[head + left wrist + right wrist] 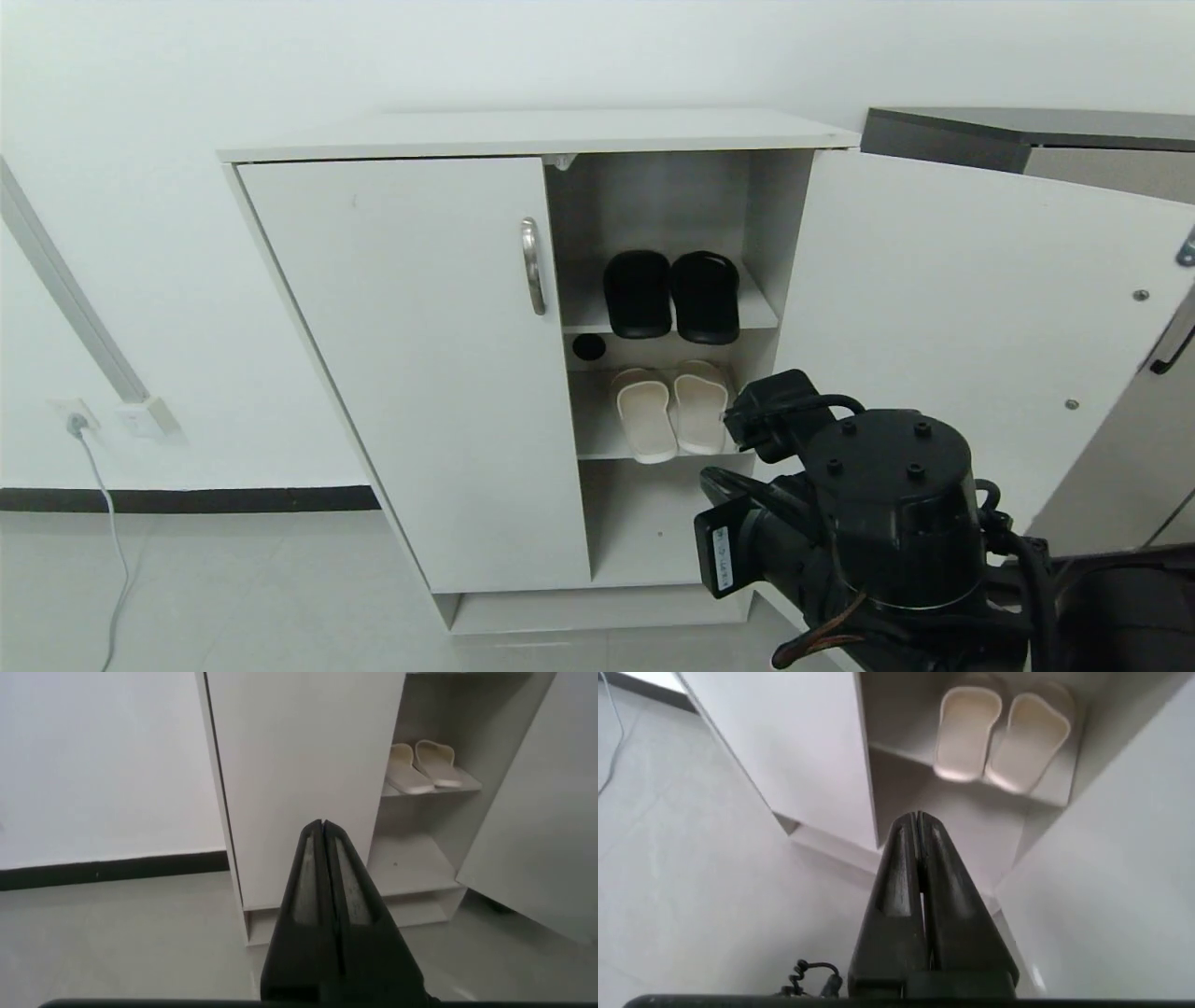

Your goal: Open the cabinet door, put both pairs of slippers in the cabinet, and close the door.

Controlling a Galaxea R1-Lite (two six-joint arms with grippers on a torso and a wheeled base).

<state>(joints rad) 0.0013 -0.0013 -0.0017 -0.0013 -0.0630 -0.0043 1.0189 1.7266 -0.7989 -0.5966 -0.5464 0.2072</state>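
Inside white cabinet (392, 373), glossy black slippers (638, 295) shelved above cream slippers (644, 415), right door (971, 308) open, both jaws clenched, empty.

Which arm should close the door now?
Right, probably. Black slippers and white slippers are shelved; only the open door needs shutting, on the robot's right. The right gripper is close beside it; the left gripper faces the closed door.
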